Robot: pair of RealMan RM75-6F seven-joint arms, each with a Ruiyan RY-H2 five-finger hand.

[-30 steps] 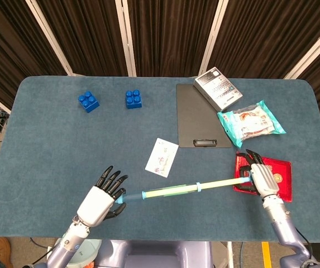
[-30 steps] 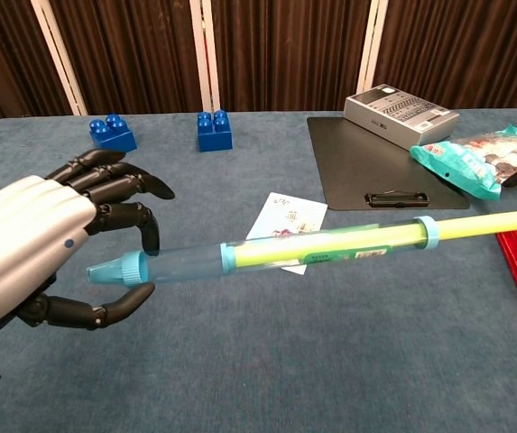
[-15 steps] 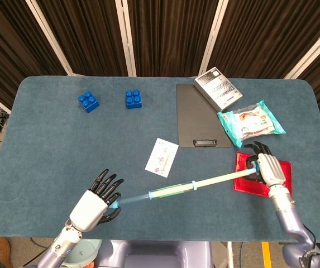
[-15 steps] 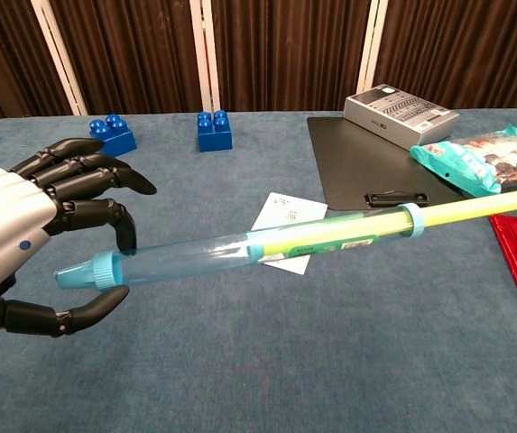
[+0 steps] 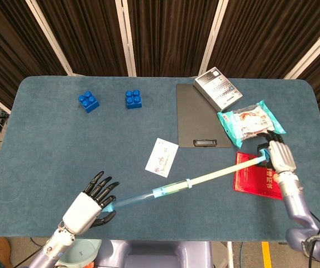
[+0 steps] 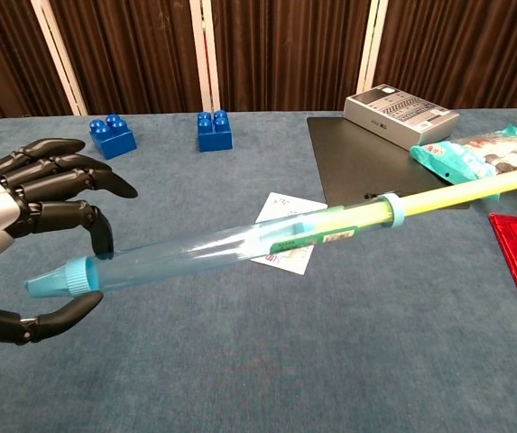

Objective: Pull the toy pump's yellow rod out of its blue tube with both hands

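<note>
Yellow rod [image 5: 221,173] mostly out of blue tube [image 6: 222,251] (tip still inside), left hand [image 5: 87,205] pinching tube's 8 o'clock end, right hand [image 5: 278,157] clutching rod's 2 o'clock end

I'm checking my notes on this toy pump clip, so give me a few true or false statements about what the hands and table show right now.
1. The left hand holds the capped end of the translucent blue tube. True.
2. The yellow rod is fully out of the tube. False: part of it is inside.
3. The right hand grips the rod's far end. True.
4. Two blue toy bricks are stacked. False: they sit apart.
5. The black clipboard lies on the red flat packet. False: it lies on the table.
</note>
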